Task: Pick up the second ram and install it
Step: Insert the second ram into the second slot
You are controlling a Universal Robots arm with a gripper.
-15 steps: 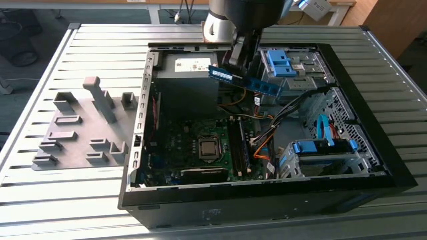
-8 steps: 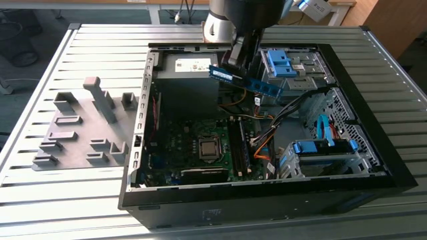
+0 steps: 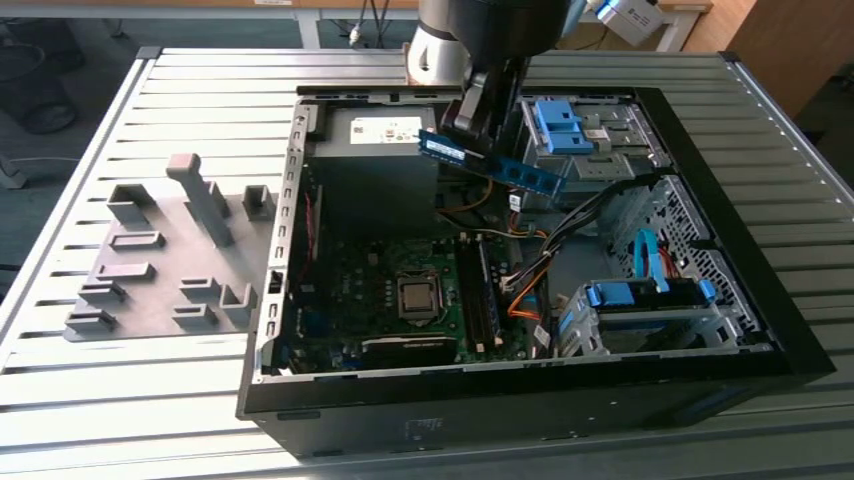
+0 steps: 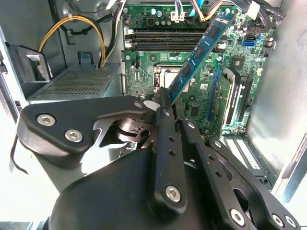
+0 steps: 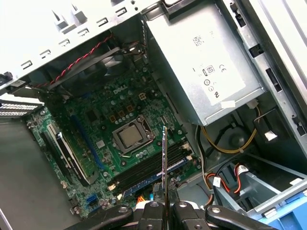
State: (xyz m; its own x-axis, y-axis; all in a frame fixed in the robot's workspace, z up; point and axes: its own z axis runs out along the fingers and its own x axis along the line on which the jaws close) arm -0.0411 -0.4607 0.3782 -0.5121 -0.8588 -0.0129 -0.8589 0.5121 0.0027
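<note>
Clamped near the middle of the second ram [image 3: 505, 163], the claw [image 3: 470, 125] hangs above the open computer case [image 3: 787, 330], over the gap between the grey power supply [image 3: 378, 130] and the blue-latched drive bay [image 3: 571, 128]. In the exterior view the stick is held in the air, slanting down toward the exterior view's right, clear of the motherboard [image 3: 387, 290] below it. In the second wrist view the claw's fingers [image 4: 165, 103] pinch the middle part of the second ram [image 4: 201, 52], which stretches away above the board, its far tip over the memory slots [image 4: 165, 40] next to the processor socket [image 4: 165, 76]. In the first wrist view the stick is seen edge-on as a thin vertical line [image 5: 164, 163] rising from the claw [image 5: 163, 207], crossing the long dark slots [image 5: 148, 172] beside the processor [image 5: 133, 136]. Yellow cables [image 5: 230, 143] loop beside the power supply. Outside the case, on the slatted metal worktop [image 3: 134, 400], the grey fixture tray [image 3: 134, 290] with its upright blocks sits toward the exterior view's left.
</note>
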